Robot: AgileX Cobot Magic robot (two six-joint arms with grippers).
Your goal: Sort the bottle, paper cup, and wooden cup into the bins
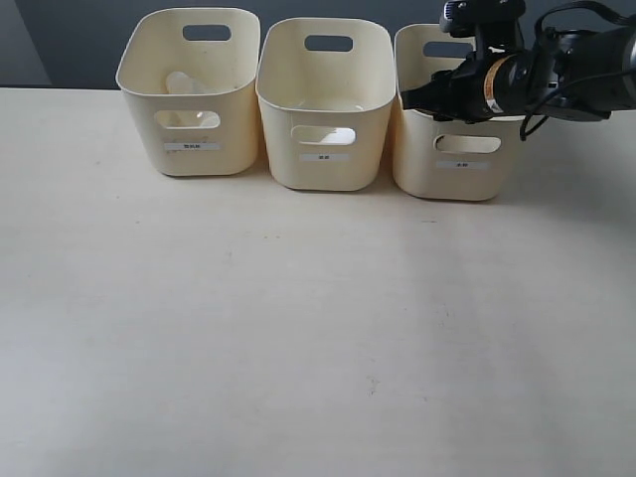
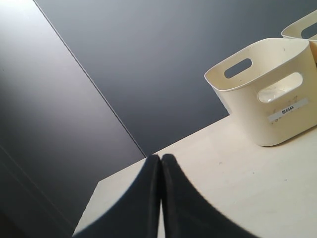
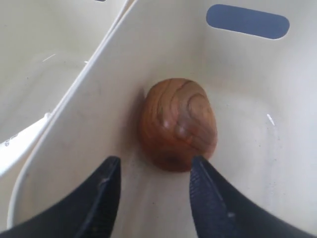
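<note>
Wooden cup (image 3: 177,124) lies loose in rt bin (image 1: 457,181) under spread right gripper (image 3: 154,171), left gripper (image 2: 160,159) pressed together; pale shape (image 1: 184,85) in left bin (image 1: 147,111), mid bin (image 1: 320,171) unclear, so prob. near done.

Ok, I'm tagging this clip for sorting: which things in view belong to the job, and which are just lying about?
Job: wooden cup, inside the right bin; middle bin; left bin; right gripper, open above it.
Lying about: just the table.

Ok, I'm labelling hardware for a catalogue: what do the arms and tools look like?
The right arm is black, cylindrical, with an orange band and looping black cables. The right tool has two black, tapered, rounded fingers; the left tool likewise.
</note>
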